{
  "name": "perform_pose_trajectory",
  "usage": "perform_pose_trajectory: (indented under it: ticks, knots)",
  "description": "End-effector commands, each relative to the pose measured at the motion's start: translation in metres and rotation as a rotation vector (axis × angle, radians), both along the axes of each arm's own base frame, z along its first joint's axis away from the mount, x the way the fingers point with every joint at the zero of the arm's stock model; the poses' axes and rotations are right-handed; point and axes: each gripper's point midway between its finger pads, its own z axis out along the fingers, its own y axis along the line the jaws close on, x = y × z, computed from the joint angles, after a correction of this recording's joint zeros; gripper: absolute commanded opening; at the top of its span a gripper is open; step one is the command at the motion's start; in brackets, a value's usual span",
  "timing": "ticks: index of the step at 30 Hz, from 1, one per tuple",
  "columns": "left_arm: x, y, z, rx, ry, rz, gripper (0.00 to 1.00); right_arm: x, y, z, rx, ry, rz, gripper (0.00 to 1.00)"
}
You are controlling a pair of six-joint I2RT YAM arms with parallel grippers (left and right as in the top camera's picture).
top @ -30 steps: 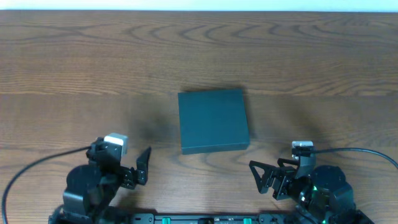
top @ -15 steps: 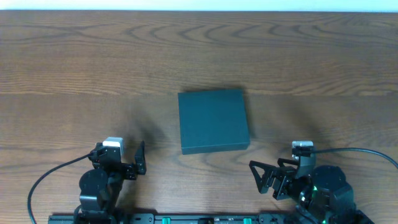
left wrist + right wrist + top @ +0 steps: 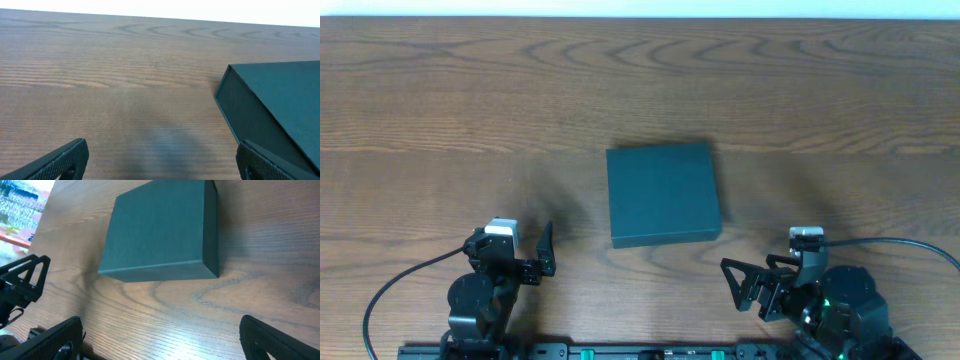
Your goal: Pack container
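The container (image 3: 663,193) is a dark teal-green square box lying shut on the wooden table near its middle. It also shows at the right of the left wrist view (image 3: 280,107) and at the top of the right wrist view (image 3: 162,230). My left gripper (image 3: 520,255) sits open and empty near the front edge, left of the box and apart from it; its fingertips frame bare wood in its own view (image 3: 162,160). My right gripper (image 3: 760,280) is open and empty at the front right, just in front of the box, with bare wood between its fingers (image 3: 160,340).
The wooden table (image 3: 440,120) runs wide around the box. Black cables curve from both grippers' wrists out to the sides. The left gripper's fingers (image 3: 22,280) show at the left of the right wrist view.
My left arm has come down and turned, so its gripper now points straight up the table instead of slanting right. The right arm and the box have not moved.
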Motion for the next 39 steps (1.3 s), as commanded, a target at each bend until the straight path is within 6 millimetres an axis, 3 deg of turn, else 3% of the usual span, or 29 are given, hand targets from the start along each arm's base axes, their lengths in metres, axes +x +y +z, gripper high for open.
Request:
perform_pose_trajectory:
  ticks: [1,9,16,20,24,32,36,39]
  knots:
    - [0.0,0.002,-0.009,0.012,0.012,0.007,0.96,0.002,-0.002,0.005,0.006,-0.008,-0.019,0.99]
    - [0.0,0.002,-0.009,0.012,0.012,0.007,0.96,0.003,-0.006,0.003,-0.037,-0.028,-0.012,0.99]
    - [0.0,0.002,-0.009,0.012,0.012,0.007,0.95,0.032,-0.063,0.001,-0.424,-0.221,-0.148,0.99]
    - [0.0,0.002,-0.009,0.012,0.012,0.007,0.96,0.046,-0.079,0.002,-0.552,-0.336,-0.162,0.99]
    - [0.0,0.002,-0.009,0.012,0.012,0.007,0.95,0.055,-0.092,-0.009,-0.569,-0.391,-0.235,0.99]
    - [0.0,0.002,-0.009,0.012,0.012,0.007,0.95,0.058,-0.086,-0.065,-0.532,-0.401,-0.214,0.99]
    - [0.0,0.002,-0.009,0.012,0.012,0.007,0.95,0.058,-0.083,-0.08,-0.528,-0.387,-0.198,0.99]
    - [0.0,0.002,-0.009,0.012,0.012,0.007,0.95,0.058,-0.084,-0.08,-0.528,-0.387,-0.198,0.99]
